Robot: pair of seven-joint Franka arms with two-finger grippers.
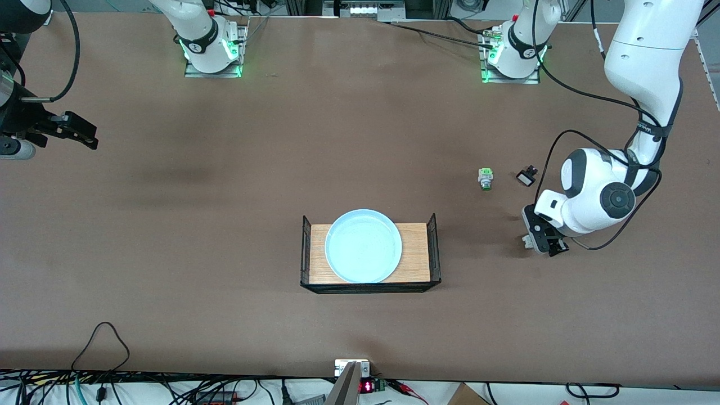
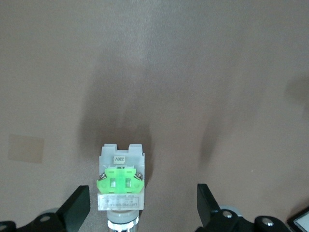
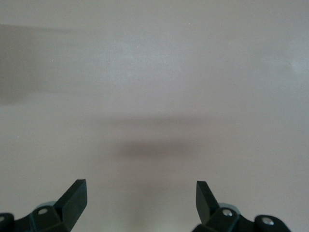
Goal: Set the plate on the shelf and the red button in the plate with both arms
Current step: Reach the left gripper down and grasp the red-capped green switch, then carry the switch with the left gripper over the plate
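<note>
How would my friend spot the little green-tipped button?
Find the round light-blue plate on the wooden tray mid-table, then look toward the left arm's end, slightly farther from the camera. Two small things lie there: it is the whitish-grey unit with the green tip, not the black-and-white switch beside it.

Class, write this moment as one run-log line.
plate: on wooden tray | left gripper: open around red button | right gripper: open, waiting

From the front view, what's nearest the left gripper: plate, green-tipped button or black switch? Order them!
1. Black switch, close by the left gripper.
2. Green-tipped button, beside the switch.
3. Plate, on the tray mid-table.
</note>
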